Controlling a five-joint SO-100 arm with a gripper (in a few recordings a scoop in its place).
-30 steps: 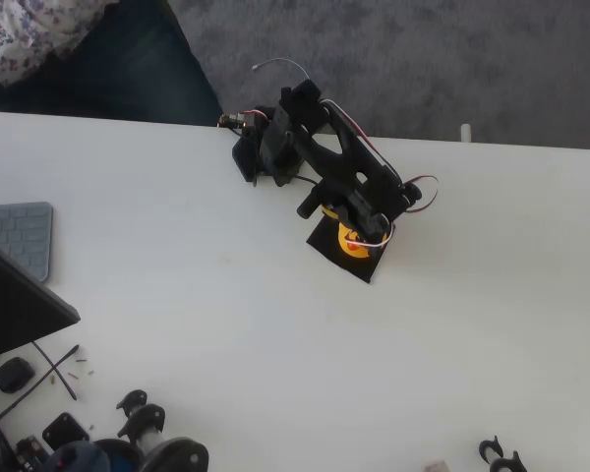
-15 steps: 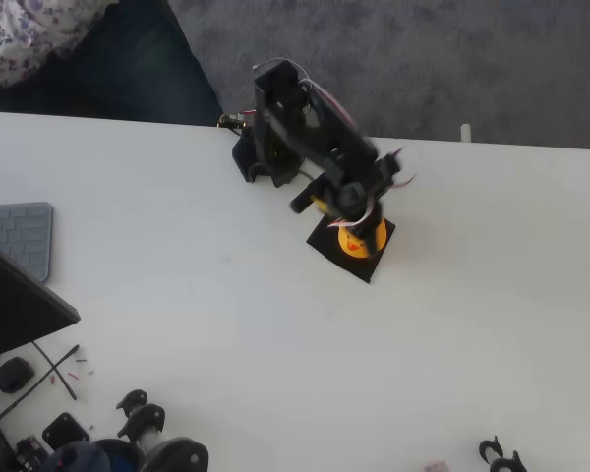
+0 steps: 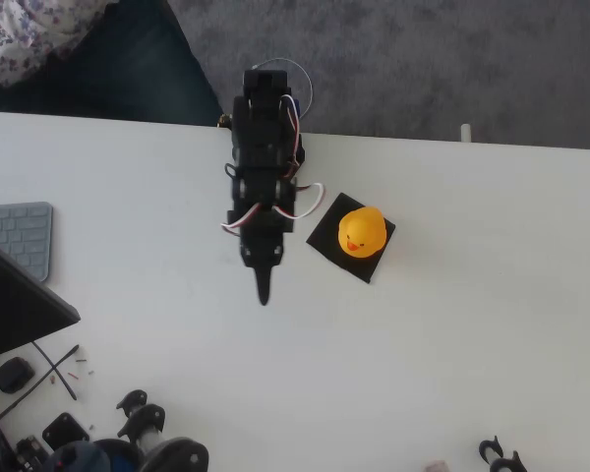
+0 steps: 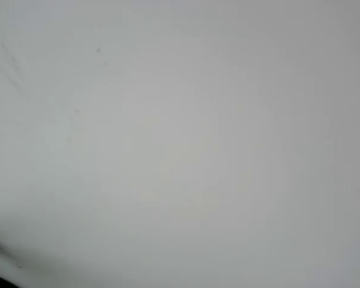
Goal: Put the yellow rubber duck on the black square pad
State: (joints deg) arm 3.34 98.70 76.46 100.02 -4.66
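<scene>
Duck (image 3: 361,233) sits upright on black pad (image 3: 351,237), right of frame centre in overhead view, beak toward lower left; task looks done. Arm's jaws taper to one point left of pad, together and empty. Duck likely light, soft, squashy; pinch across body sides, gently

A pale grey keyboard (image 3: 18,236) lay at the white table's (image 3: 452,344) left edge, touching a dark slanted slab (image 3: 15,307); small black parts (image 3: 128,438) cluttered the near-left corner.

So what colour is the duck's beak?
Red-orange, on the yellow rubber duck; the overhead view shows it best.
</scene>
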